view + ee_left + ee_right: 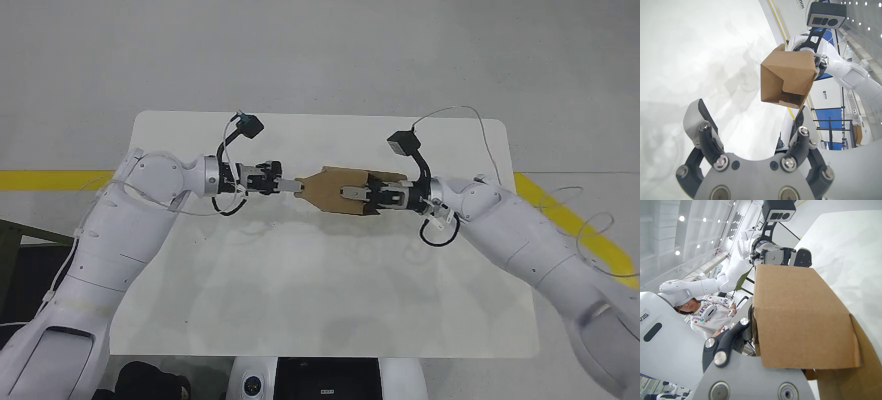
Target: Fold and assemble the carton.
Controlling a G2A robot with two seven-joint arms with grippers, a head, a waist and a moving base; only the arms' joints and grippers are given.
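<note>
The brown carton (335, 188) hangs above the counter (300, 290) between the arms. It is a squared-up tube, and its open end, with inner flaps half folded, faces the left fingers (705, 113). Those are spread wide, one touching a flap's edge, while the right fingers (352, 190) clamp the carton's other end.

White table (320, 290) (rounded corners), top seemingly smudged, on grey floor (320, 50)
</note>
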